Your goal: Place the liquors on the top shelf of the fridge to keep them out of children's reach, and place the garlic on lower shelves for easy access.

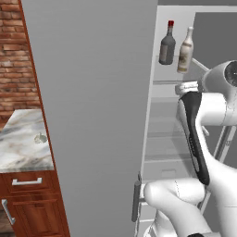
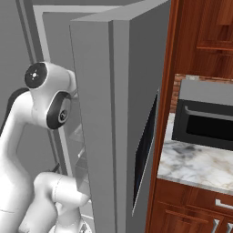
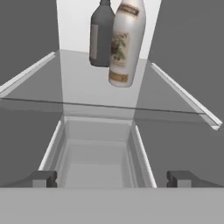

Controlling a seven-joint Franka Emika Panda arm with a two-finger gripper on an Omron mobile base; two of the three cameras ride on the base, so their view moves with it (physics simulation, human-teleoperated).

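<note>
While standing up straight, necks up and bottoms down: dark bottle (image 1: 167, 44) with a red cap, and pale bottle (image 1: 185, 50) with a tan label. Side by side on the top shelf (image 3: 175, 94) of the fridge (image 1: 157, 92), very close together, maybe touching. In the left base view, dark one on the left, pale one just to its right. In the hand view, dark bottle (image 3: 101, 37) a bit farther back, pale bottle (image 3: 125, 43) nearer and partly in front of it. Both long and slim, long way running up and down, not tipped over.

Gripper (image 3: 112, 179) wide open, holding nothing, touching nothing. Two dark fingertips (image 3: 41, 179) far apart at the bottom of the hand view, one at each side. Just air between them, and a white drawer (image 3: 98, 157) lower down in the fridge.

Bottles ahead of the gripper and higher up, well apart from it. Front edge of the glass shelf between gripper and bottles. Pale bottle closest to the middle line between the fingertips, dark bottle a little to the left of that line.

Garlic (image 1: 40, 138) far off to the left, on the marble counter (image 1: 18, 148), near its right edge. Small, round and lumpy, too small to tell which way it points. Big grey fridge door (image 1: 92, 115) standing open between the garlic and the arm. Brick wall (image 1: 14, 55) behind the counter, wood cabinet (image 1: 32, 203) under it.
</note>
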